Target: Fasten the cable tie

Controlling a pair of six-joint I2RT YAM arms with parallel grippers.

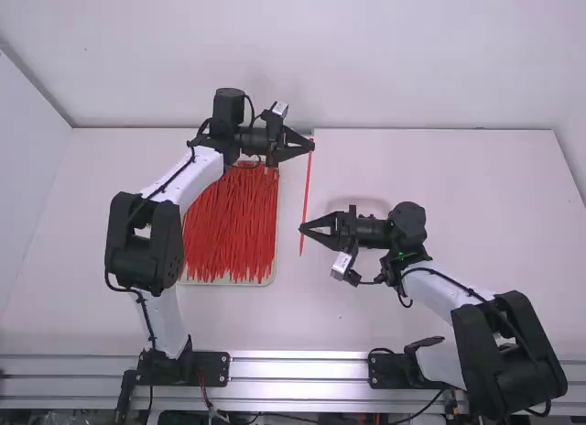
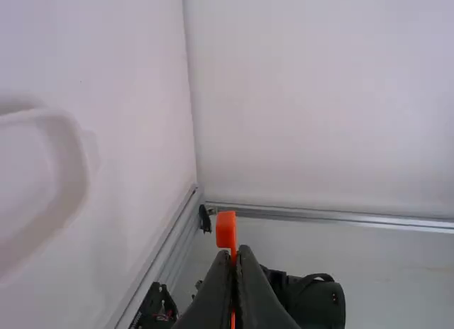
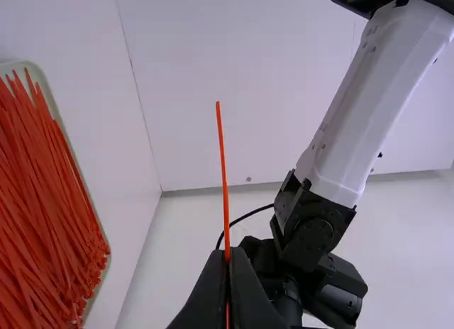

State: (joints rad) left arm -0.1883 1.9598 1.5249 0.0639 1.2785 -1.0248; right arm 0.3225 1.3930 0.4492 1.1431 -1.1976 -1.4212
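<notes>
Red thin plastic cable tie (image 1: 306, 201) is held just beside the beige tray (image 1: 265, 280) of loose red ties (image 1: 229, 223). The left gripper (image 1: 311, 147) is clamped on its head end off the tray's far corner; the right gripper (image 1: 302, 229) pinches its tail.

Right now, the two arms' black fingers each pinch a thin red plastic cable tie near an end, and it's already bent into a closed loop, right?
Not quite. The left arm's fingers and the right arm's fingers each pinch the thin red plastic cable tie near an end, but it is not looped: the high view shows it running straight between them.
</notes>
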